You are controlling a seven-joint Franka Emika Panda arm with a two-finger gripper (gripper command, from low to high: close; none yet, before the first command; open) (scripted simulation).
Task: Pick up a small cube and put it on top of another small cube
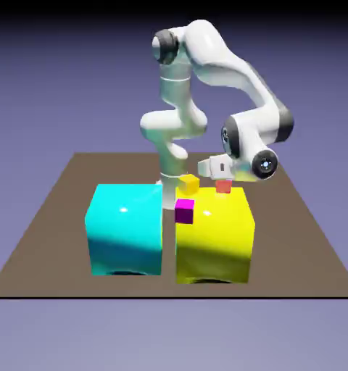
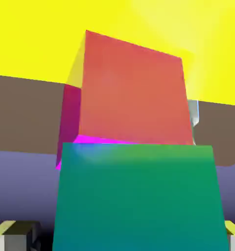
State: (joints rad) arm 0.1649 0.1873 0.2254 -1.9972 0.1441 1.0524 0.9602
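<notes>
The claw [image 1: 221, 172] stands apart around the small teal-blue cube [image 2: 136, 196], lower frame, apparently resting on the small salmon-red cube [image 2: 134, 93]; withdraw straight, nudging neither.

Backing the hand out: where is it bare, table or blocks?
Bare: the cyan block top; the table in front of and beside both blocks. Crowded: the yellow block top, where salmon-red cube, yellow-orange cube and magenta cube sit by the gripper.
</notes>
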